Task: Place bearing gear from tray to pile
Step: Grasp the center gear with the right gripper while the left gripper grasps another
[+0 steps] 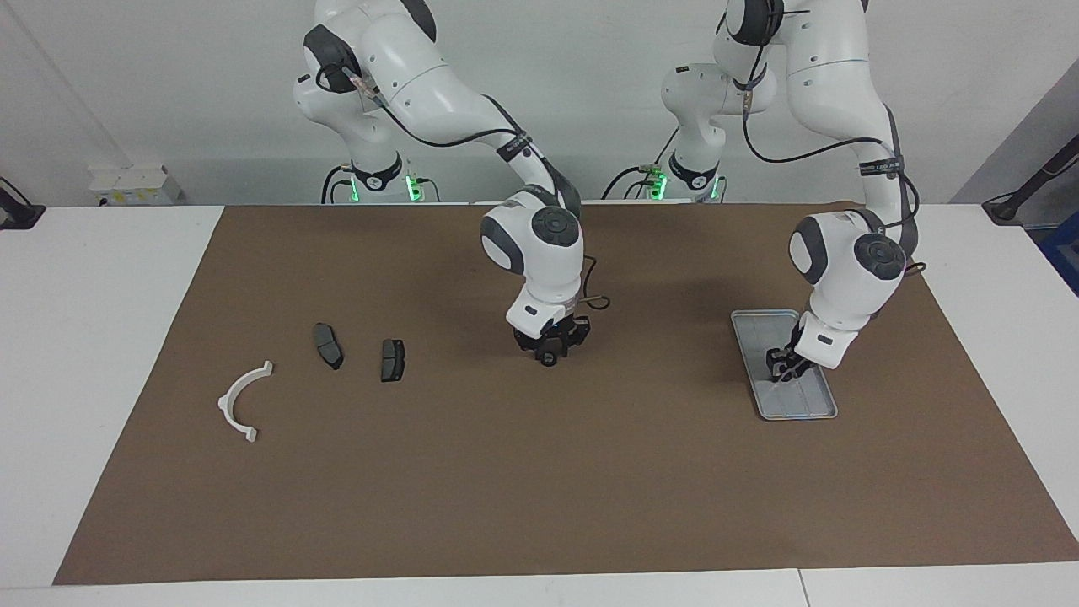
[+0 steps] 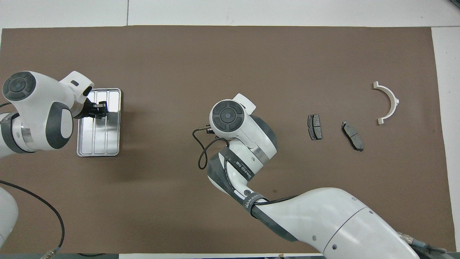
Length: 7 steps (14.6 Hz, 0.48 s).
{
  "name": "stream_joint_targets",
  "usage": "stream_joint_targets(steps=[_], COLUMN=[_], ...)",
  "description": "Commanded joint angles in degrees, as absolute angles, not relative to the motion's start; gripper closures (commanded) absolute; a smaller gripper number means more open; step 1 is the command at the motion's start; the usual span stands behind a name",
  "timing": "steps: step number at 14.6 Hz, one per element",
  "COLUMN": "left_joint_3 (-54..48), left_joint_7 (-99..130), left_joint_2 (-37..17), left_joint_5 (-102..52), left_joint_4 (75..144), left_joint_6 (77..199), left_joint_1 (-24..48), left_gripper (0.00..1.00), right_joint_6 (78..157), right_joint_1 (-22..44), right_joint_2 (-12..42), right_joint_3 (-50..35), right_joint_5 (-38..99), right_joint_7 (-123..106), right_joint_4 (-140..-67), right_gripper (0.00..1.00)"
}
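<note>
I see my right gripper [image 1: 548,355] raised over bare mat [image 1: 539,489] at mid-table, its jaws partly open. Open mat separates it from the pile: two dark pads [image 1: 328,345] [image 1: 392,359] and the white bracket [image 1: 242,400] toward the right arm's end. My left gripper [image 1: 786,367] hangs low over the tray [image 1: 763,324], inside its rim; its fingers I cannot tell.

Robotics lab: two arms [image 1: 438,93], bare white walls [image 1: 169,84].
</note>
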<state>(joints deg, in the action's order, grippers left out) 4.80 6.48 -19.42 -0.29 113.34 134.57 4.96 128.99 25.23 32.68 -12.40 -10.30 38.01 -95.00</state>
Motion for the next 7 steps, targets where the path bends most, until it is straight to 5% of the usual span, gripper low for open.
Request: stream_joint_targets(steps=[1, 7], left_joint_3=[4.5, 3.9], left_joint_7=[6.7, 10.1], left_joint_2=[-18.9, -19.2], left_joint_5=[-0.1, -4.4], left_joint_4=[114.9, 110.3], left_joint_6=[136.0, 130.7], left_joint_1=[4.5, 5.7], left_gripper=[1.00, 1.00], right_joint_6=[128.4, 116.3], right_joint_1=[24.4, 14.8], right_joint_2=[32.1, 26.6], right_joint_3=[-12.9, -13.2], right_joint_5=[-11.2, -10.4], right_joint_7=[37.5, 26.2], right_joint_4=[-95.8, -90.6], right_gripper=[1.00, 1.00])
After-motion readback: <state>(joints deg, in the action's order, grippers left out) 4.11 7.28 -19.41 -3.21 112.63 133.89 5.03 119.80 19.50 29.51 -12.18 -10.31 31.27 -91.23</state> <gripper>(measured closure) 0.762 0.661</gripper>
